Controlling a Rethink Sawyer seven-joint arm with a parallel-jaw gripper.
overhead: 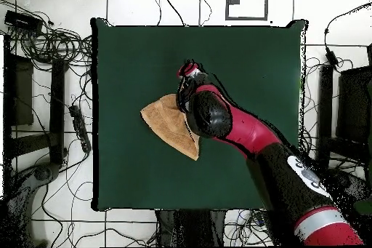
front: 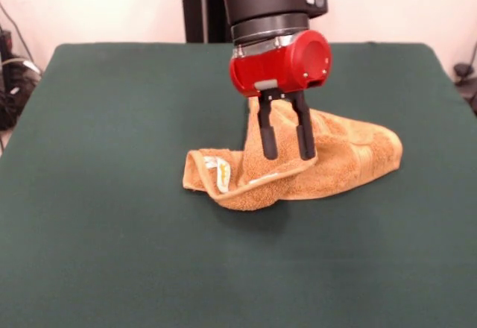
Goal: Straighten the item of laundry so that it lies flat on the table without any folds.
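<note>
Plainly, the small orange-tan terry hand towel lay crumpled and folded over itself near the middle of the surface, a large rectangle topped with dark green felt-like cloth; its small white label showed on the rolled end at the picture's left in the front view, and a woven band ran near the opposite tip; in the overhead view it made a rough triangle, partly hidden under the arm. Over it stood the red and black pincer, its two black fingers parted and pointing down at a slant, their tips at the towel's raised fold with cloth between them; whether they pinched it I could not tell, though the gap read as open. I judged the step in hand to be taking hold of a folded layer; the next move would call for closing on the upper layer alone, then drawing it outward to unfold it. Bare green cloth lay on every side of the towel, all edges well away, so room for spreading was ample.
</note>
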